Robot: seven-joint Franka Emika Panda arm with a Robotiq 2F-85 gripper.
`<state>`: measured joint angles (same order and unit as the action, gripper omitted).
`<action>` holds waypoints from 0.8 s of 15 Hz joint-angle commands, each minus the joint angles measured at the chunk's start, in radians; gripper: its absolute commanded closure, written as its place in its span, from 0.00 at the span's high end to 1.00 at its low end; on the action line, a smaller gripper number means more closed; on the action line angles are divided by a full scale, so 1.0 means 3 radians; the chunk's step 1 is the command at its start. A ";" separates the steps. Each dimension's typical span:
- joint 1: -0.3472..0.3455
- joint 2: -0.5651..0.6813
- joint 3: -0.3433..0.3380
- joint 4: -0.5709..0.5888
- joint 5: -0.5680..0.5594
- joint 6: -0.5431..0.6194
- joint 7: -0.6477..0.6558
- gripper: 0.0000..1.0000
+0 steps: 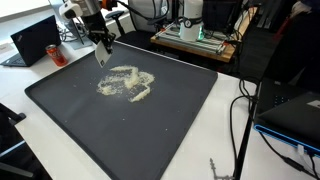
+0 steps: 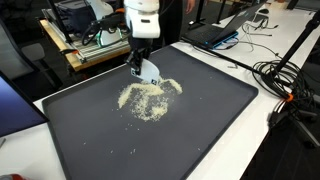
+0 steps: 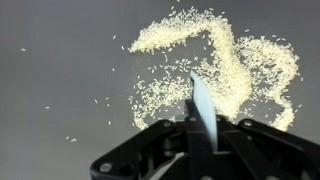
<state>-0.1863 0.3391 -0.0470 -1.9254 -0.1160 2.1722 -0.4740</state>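
Pinches, in the gripper [image 3: 200, 138] nearest the lens, a thin white blade [image 3: 201, 100] by its upper end. Hangs over the dark mat [image 3: 60, 70], rice [image 3: 230, 60] thin at left, heaped right and farther off. Probably light, stiff, slick, best clamped across its flat faces.

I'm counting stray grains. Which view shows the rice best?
The wrist view: single grains of the rice are distinct. Both exterior views show the rice only as a pale patch on the dark mat.
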 commanded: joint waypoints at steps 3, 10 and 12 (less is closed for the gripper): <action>-0.0155 0.0026 -0.0104 0.0034 0.0302 -0.0263 0.0121 0.01; -0.0158 0.0020 -0.0143 0.0004 0.0265 -0.0192 0.0146 0.04; -0.0197 0.0041 -0.0135 0.0037 0.0365 -0.0215 0.0128 0.01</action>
<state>-0.2363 0.3450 -0.0866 -1.9267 -0.0378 2.1178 -0.4277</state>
